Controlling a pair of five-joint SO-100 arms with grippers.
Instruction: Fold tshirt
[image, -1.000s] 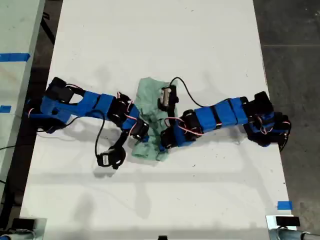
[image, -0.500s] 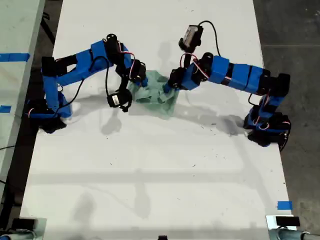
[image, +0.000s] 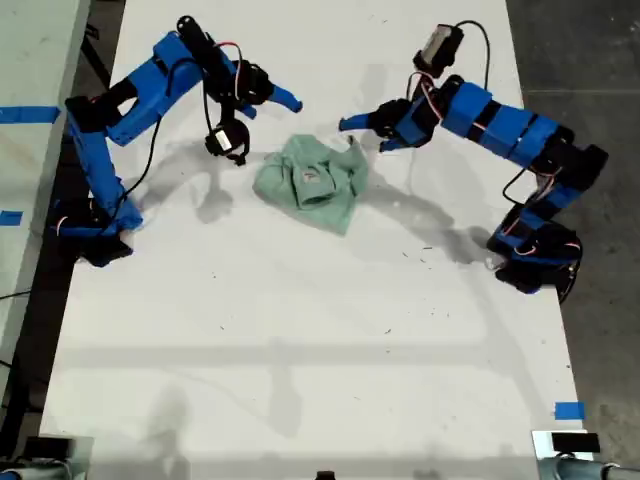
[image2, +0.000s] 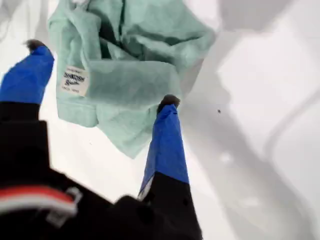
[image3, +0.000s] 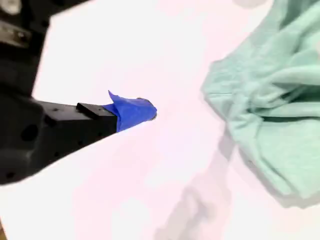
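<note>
Evidently a regrasp step: the crumpled tshirt (image2: 135, 80) lies loose between the spread fingers of my first gripper (image2: 102, 72). My second gripper (image3: 135, 111) hangs beside the cloth, and its fingers are open. Next I should pinch an edge and spread the cloth flat.

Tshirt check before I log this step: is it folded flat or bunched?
Bunched: the tshirt lies crumpled, uneven folds, label showing.

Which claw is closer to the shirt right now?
My first claw, on the exterior view's right: its open tips hang by the shirt's corner; my second claw sits farther off.
</note>
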